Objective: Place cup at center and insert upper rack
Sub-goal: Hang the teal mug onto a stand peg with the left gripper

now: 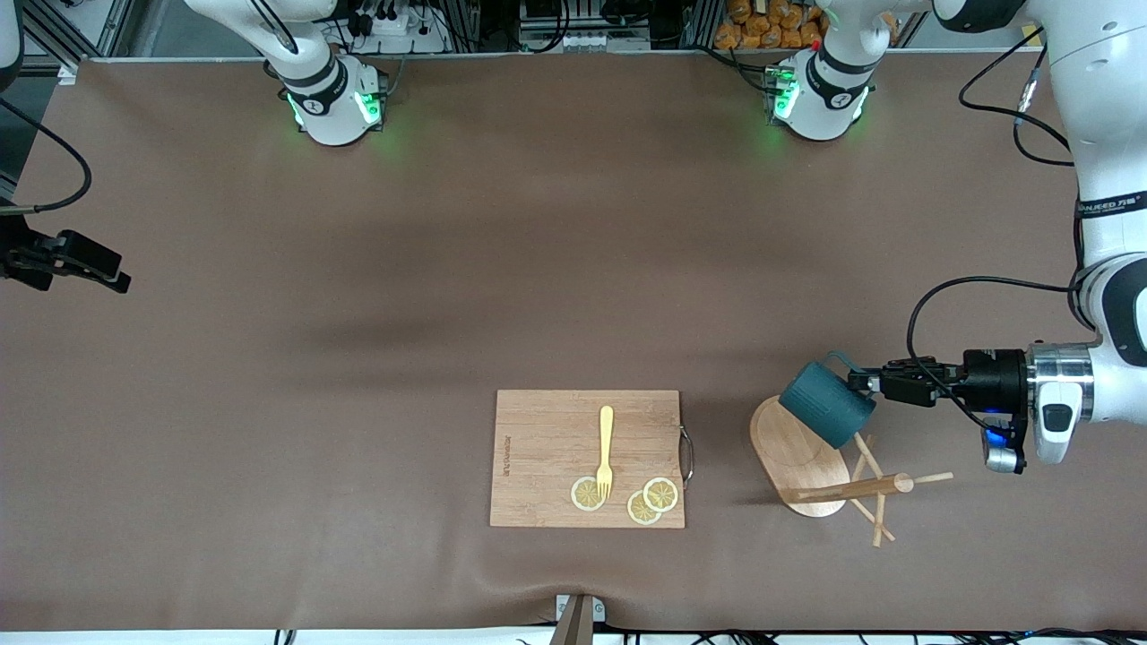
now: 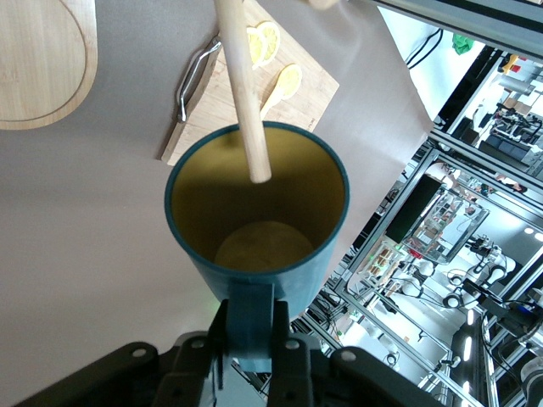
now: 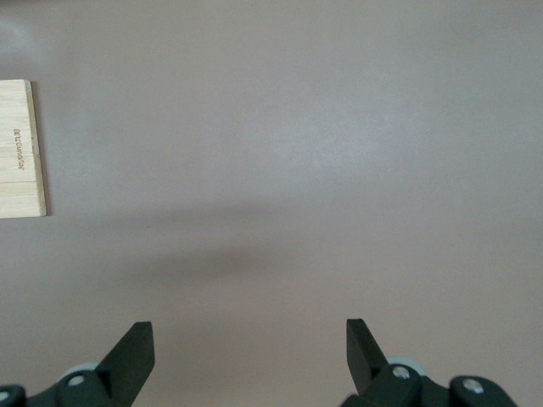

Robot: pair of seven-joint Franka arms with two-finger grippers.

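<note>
Lowest in the front view lies a rectangular wooden cutting board with a yellow fork and lemon slices. Beside it, toward my left arm's end of the tabletop, the light wooden mug tree stands upright. My left fingers are clamped on the handle of the ribbed dark teal cup, held tilted over the tree's oval base, ready to be hung on the tree. My right fingers wait spread apart over bare tabletop.

Cup hides part of rack base; right claw cut off at frame edge.
</note>
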